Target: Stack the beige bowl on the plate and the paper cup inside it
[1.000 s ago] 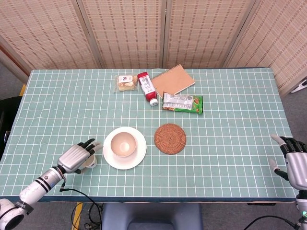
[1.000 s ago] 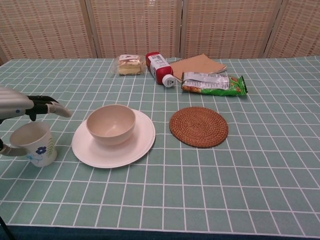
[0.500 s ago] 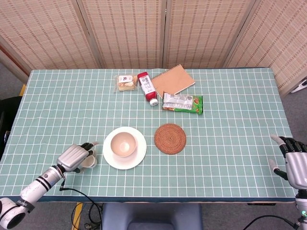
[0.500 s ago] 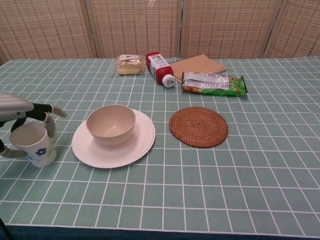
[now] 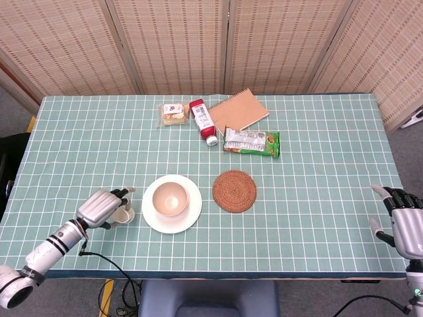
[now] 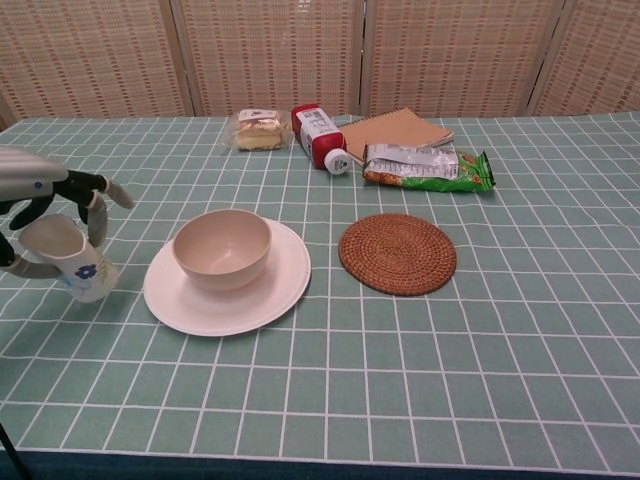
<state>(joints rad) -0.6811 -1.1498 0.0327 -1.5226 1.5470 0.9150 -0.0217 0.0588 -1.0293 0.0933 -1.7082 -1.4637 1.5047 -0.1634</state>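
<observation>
The counter point(image 5: 317, 218), covered in a green checked cloth, carries every item shown. A brown notebook point(image 5: 238, 110) lies at the far edge, at 12 o'clock from the centre. The white plate point(image 5: 192, 212) sits at 7 o'clock from the centre, and the beige bowl point(image 5: 170, 199) rests upright on it. A round woven coaster point(image 5: 234, 191) lies just beside the plate, at its 3 o'clock. A green snack packet point(image 5: 252, 142) lies at 12 o'clock from the coaster, touching the notebook's near edge. A red bottle point(image 5: 203, 121) lies on its side at the notebook's 9 o'clock, with a wrapped sandwich point(image 5: 172, 113) beside it. The left hand point(image 5: 99, 209), at 9 o'clock from the plate, has its fingers point(image 6: 95, 212) clamped on the paper cup point(image 6: 70, 258), which is tilted and near the plate without touching it. The right hand point(image 5: 402, 221) hovers at the counter's 4 o'clock corner, fingers apart and holding nothing.
</observation>
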